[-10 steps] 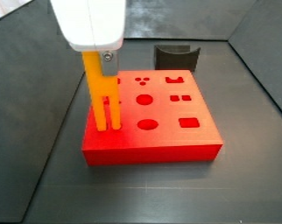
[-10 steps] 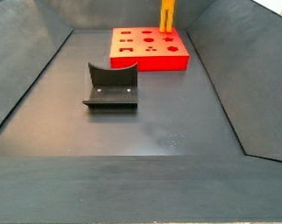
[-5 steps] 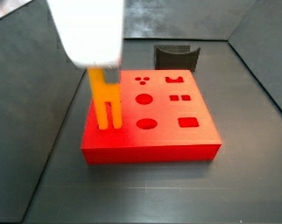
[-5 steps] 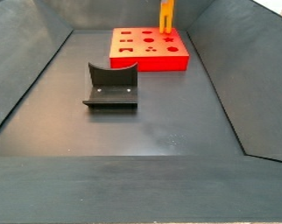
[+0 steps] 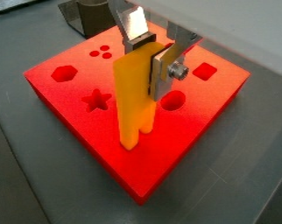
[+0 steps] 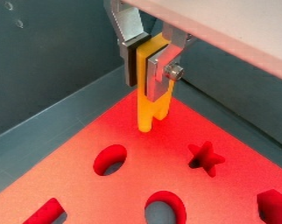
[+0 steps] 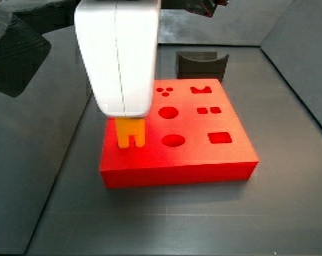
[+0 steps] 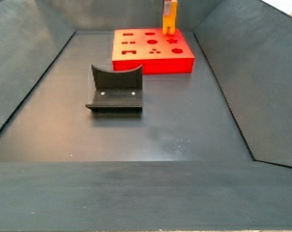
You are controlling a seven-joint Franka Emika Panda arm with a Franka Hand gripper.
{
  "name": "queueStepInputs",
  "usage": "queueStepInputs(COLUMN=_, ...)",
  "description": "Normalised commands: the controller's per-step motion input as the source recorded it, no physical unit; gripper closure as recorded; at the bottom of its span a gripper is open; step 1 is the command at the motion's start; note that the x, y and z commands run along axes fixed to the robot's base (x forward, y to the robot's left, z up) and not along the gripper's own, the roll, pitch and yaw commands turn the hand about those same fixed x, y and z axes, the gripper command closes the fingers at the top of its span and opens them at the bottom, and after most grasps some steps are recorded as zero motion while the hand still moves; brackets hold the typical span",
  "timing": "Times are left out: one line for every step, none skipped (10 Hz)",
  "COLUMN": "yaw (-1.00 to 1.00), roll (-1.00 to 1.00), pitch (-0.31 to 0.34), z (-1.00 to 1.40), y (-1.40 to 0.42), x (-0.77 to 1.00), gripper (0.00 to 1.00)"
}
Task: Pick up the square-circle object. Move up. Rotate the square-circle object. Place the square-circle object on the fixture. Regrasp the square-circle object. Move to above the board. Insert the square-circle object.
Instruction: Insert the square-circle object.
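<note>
We find the gripper (image 5: 158, 54) over the board (image 5: 74, 92), its jaws clamped on the upper end of the peg (image 5: 135, 96). The peg stands upright, its lower end at the board's surface near the star hole (image 5: 98, 100); we cannot tell how deep it sits. In a side view the peg (image 7: 129, 134) shows at the board's (image 7: 191, 170) near left part. The fixture (image 8: 114, 89) stands on the floor, well apart from the board (image 8: 152, 56).
</note>
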Motion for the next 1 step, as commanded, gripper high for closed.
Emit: queueStepInputs(yaw=0.0, roll=0.0, pitch=0.0, z=0.0, y=0.0, x=0.0, gripper=1.0)
